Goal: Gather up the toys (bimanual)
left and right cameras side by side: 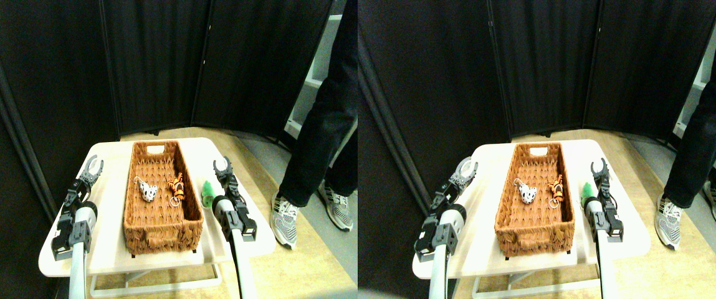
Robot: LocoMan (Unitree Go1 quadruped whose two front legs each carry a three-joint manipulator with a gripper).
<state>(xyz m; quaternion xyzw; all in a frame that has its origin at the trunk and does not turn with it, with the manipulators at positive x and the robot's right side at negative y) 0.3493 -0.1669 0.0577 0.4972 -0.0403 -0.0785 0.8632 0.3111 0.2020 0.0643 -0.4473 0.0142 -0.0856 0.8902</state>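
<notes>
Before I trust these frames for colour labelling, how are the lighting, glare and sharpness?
In the stereo pair view, the pale table is blown out to near white by overhead light; the dark screen behind swallows detail; the whole frame is soft, so the spotted toy, the striped toy and the green toy show colour but little texture; the wide lens bows the screen's vertical edges at the left.

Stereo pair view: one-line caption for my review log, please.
Spotted toy and striped toy lie in the wicker basket; green toy waits on the table beside the right end effector.
</notes>
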